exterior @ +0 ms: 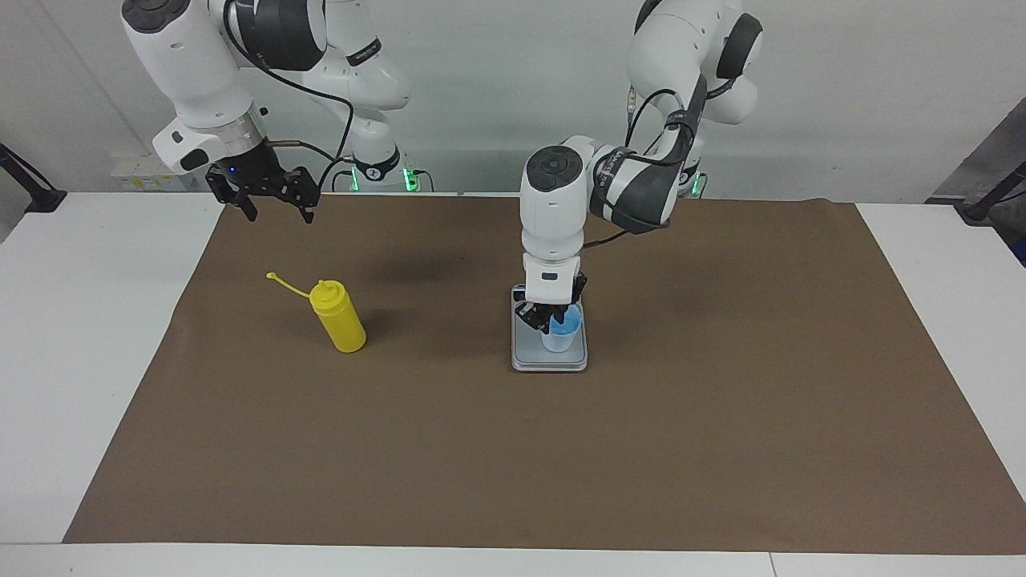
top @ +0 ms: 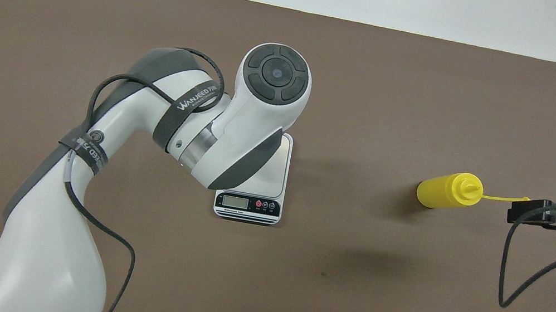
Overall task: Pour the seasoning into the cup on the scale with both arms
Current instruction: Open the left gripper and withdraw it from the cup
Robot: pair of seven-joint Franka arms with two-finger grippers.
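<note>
The yellow seasoning bottle [exterior: 341, 319] stands on the brown mat toward the right arm's end, its cap strap [exterior: 287, 285] sticking out sideways; it also shows in the overhead view [top: 444, 191]. The light-blue cup [exterior: 560, 334] stands on the silver scale [exterior: 550, 361] at mid-table. My left gripper [exterior: 548, 317] is down at the cup's rim. In the overhead view the left arm hides the cup, and only the scale's display end [top: 247, 205] shows. My right gripper [exterior: 276, 210] [top: 527, 212] is open and empty, raised over the mat's edge, apart from the bottle.
The brown mat [exterior: 721, 417] covers most of the white table [exterior: 96, 320]. Dark clamps [exterior: 32, 192] stand at the table's ends by the wall.
</note>
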